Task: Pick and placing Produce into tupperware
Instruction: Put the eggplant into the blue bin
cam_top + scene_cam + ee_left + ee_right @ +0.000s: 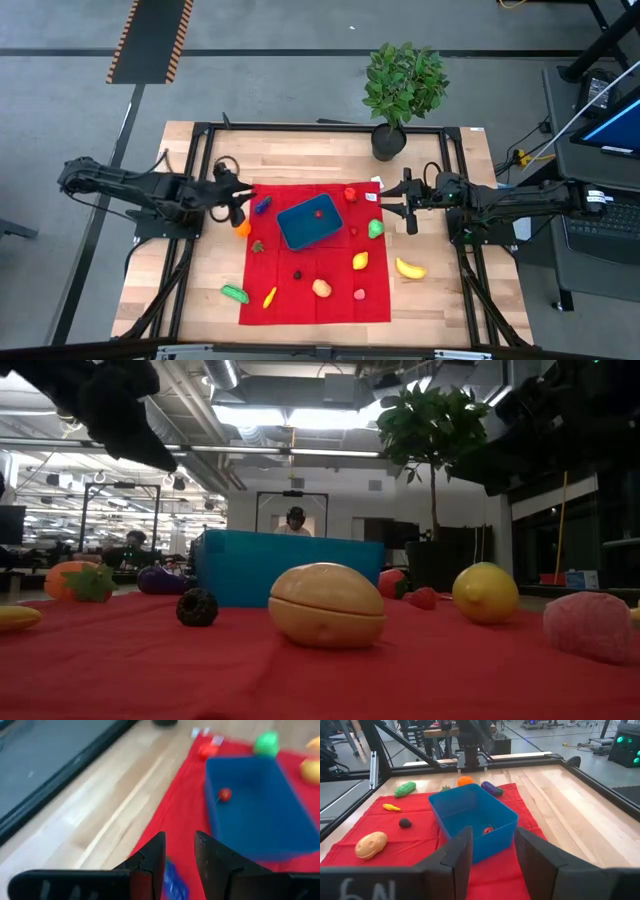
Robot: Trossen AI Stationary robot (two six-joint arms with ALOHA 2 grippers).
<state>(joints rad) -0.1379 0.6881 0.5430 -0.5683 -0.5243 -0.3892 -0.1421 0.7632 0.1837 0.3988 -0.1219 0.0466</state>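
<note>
The blue tupperware (310, 222) sits on a red cloth (300, 305) and holds one small red piece of produce (318, 212). Around it on the cloth lie a purple eggplant (262, 205), an orange (242, 228), a strawberry (350, 194), a green piece (375, 228), a lemon (360, 261), a potato (322, 288) and a dark berry (297, 274). My left gripper (179, 852) hovers open at the cloth's left edge, above the eggplant (173, 881). My right gripper (492, 852) hangs open to the right of the tupperware (470, 812), holding nothing.
A banana (410, 268) lies on the bare wood to the right of the cloth. A green cucumber (235, 293) and a small yellow piece (269, 297) lie at the cloth's near left. A potted plant (400, 90) stands at the table's far edge.
</note>
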